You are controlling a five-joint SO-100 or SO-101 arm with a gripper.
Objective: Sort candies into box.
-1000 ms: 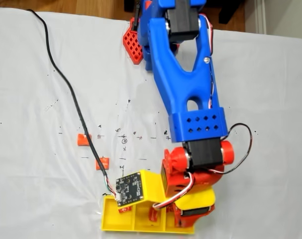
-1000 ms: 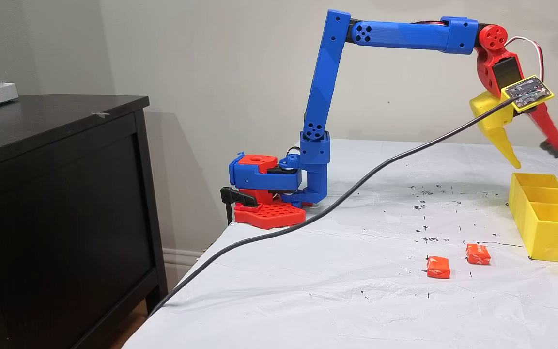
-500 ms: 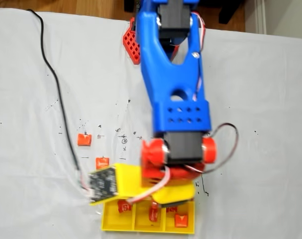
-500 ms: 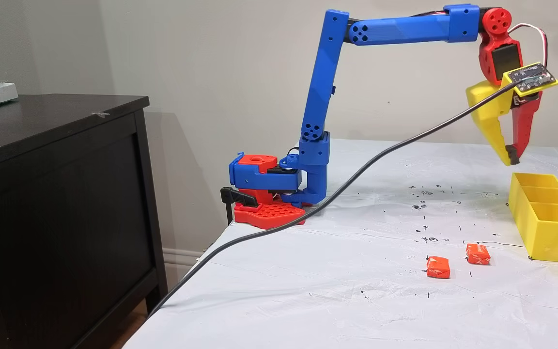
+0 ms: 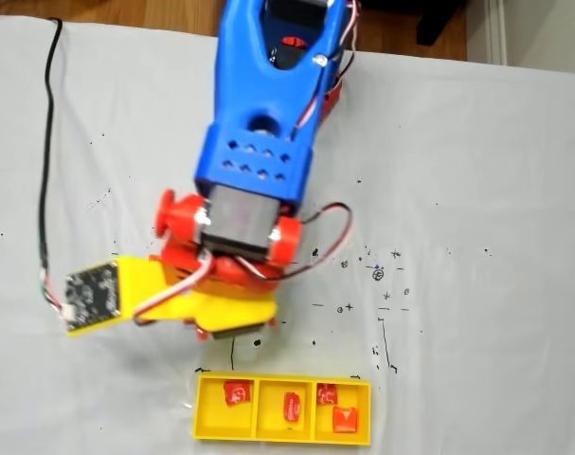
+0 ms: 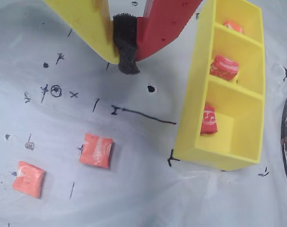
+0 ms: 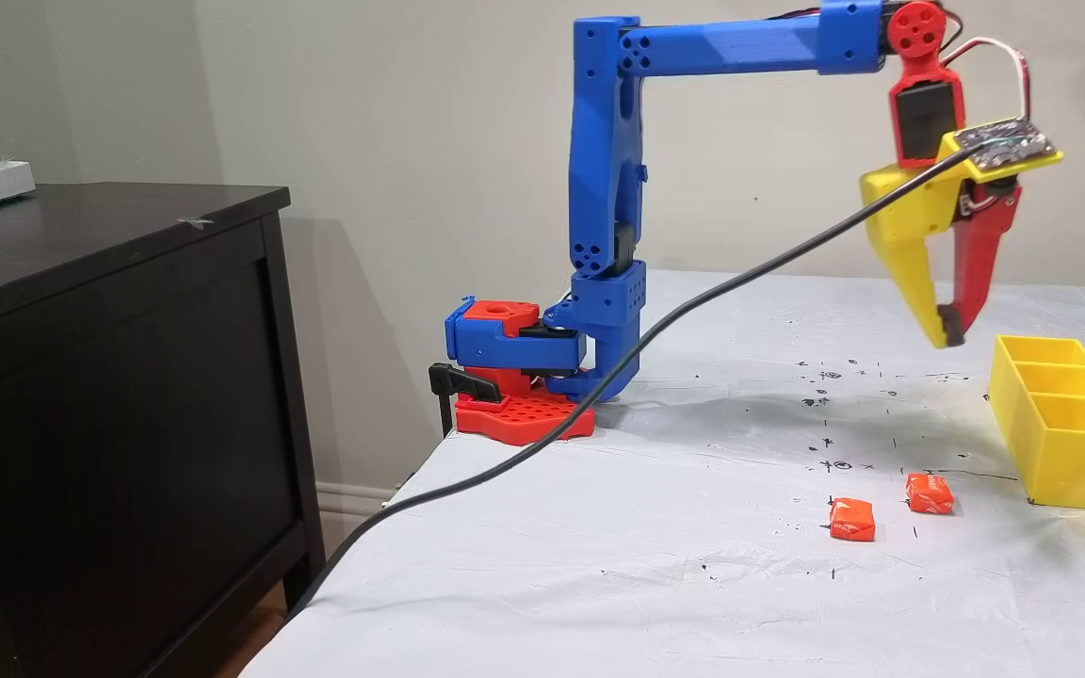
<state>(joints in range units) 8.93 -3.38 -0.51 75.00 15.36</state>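
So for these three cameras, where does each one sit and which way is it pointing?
A fixed view: overhead, looking straight down on the yellow tray and the blue arm.
Wrist view: rides the arm, looking down past the shut gripper at two orange candies.
Another fixed view: table-level side camera, whole arm from the base.
All three share the tray; the wrist and side views share the loose candies.
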